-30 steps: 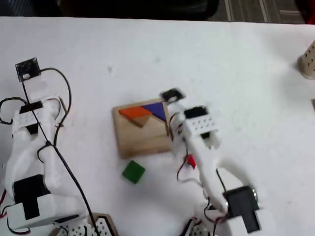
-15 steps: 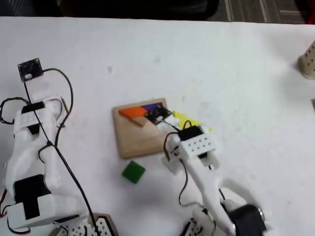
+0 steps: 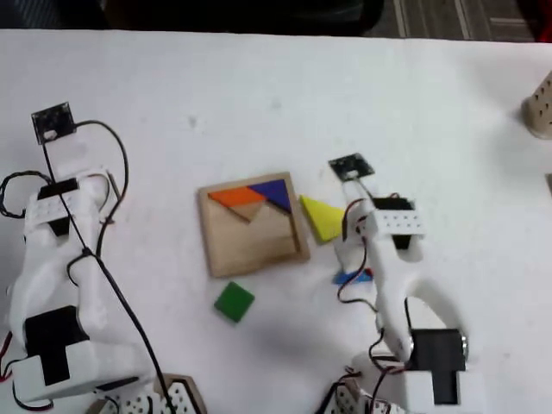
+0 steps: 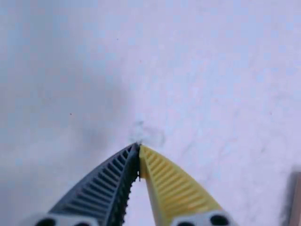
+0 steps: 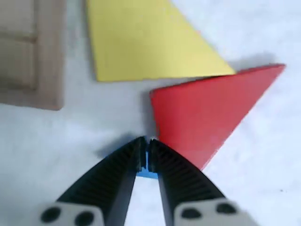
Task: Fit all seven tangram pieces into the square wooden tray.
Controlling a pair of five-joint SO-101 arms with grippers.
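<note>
The square wooden tray point(image 3: 250, 237) lies mid-table with an orange piece point(image 3: 235, 197) and a purple piece point(image 3: 272, 193) along its far side. A yellow triangle point(image 3: 321, 217) rests on the table just right of the tray. In the right wrist view the yellow triangle point(image 5: 150, 40) touches a red triangle point(image 5: 211, 117), next to the tray corner point(image 5: 28, 52). My right gripper point(image 5: 146, 147) is shut, low over a blue piece point(image 5: 146, 174) beside the red one. A green square point(image 3: 234, 302) lies in front of the tray. My left gripper point(image 4: 139, 149) is shut over bare table.
The left arm point(image 3: 52, 259) and its loose cables point(image 3: 112, 259) fill the table's left side. A perforated wooden block point(image 3: 539, 108) stands at the far right edge. Another perforated part point(image 3: 168, 397) sits at the front edge.
The right arm swung right, off the tray's near-right corner, and now stands beside the tray. The yellow triangle is uncovered. The left arm kept still.
</note>
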